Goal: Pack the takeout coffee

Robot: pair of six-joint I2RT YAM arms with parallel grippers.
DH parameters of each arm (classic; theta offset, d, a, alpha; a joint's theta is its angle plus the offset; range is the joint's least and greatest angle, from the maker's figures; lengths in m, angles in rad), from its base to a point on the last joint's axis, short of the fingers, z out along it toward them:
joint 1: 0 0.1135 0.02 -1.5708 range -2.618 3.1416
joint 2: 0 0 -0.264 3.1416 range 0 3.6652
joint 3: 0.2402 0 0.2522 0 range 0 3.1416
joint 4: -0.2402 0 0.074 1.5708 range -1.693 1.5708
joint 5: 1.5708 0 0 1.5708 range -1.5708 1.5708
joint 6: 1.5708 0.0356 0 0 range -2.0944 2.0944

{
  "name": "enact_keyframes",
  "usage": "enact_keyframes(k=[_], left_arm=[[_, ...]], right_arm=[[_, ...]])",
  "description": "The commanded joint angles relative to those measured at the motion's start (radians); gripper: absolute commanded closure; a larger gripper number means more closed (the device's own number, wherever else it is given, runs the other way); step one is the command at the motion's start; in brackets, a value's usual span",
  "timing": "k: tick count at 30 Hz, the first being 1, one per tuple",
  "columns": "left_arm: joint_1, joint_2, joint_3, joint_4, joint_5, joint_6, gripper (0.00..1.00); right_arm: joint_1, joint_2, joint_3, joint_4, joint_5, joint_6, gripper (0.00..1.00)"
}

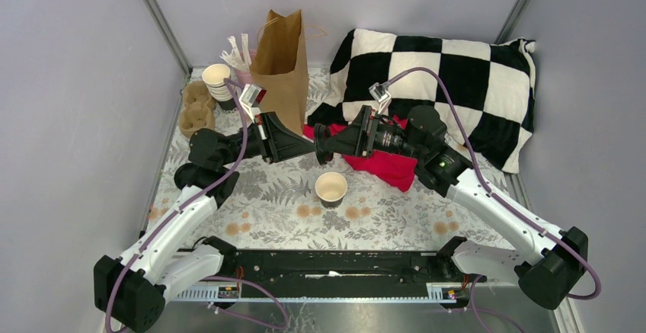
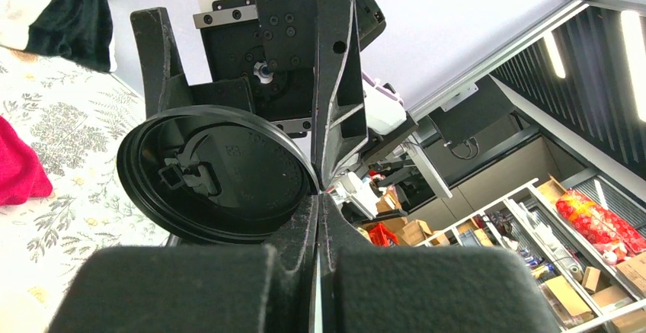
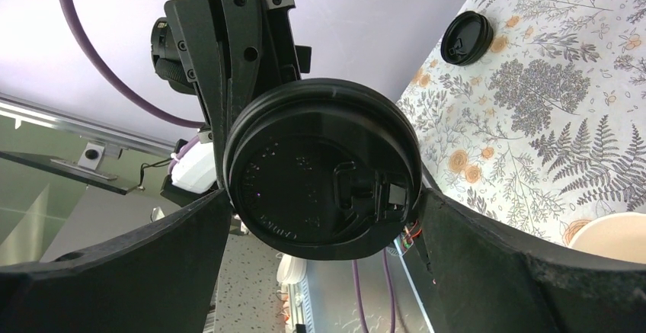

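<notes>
Left jaws pinch the lid (image 2: 217, 180) by its rim; right jaws gape wide around it. Top view shows the lidless cup (image 1: 330, 188) on the worktop (image 1: 259, 203); only the right wrist shows a 2nd lid (image 3: 467, 37).

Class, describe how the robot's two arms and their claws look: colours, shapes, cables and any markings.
Both the left arm and right arm have white links with bulky black joints. A purple cable runs along each. The left claw and right claw are matt black with broad, tapering fingers. A green light glows on the right arm.
</notes>
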Motion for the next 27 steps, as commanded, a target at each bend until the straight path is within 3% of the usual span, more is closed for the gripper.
enact_keyframes(k=[1, 27], left_arm=[[-0.011, -0.004, 0.023, 0.002, -0.008, 0.036, 1.0], [-0.03, -0.002, 0.041, -0.024, -0.015, 0.056, 1.0]], right_arm=[[0.01, 0.001, 0.054, 0.021, 0.012, -0.02, 0.0], [0.012, -0.003, 0.02, 0.085, 0.01, 0.026, 0.05]])
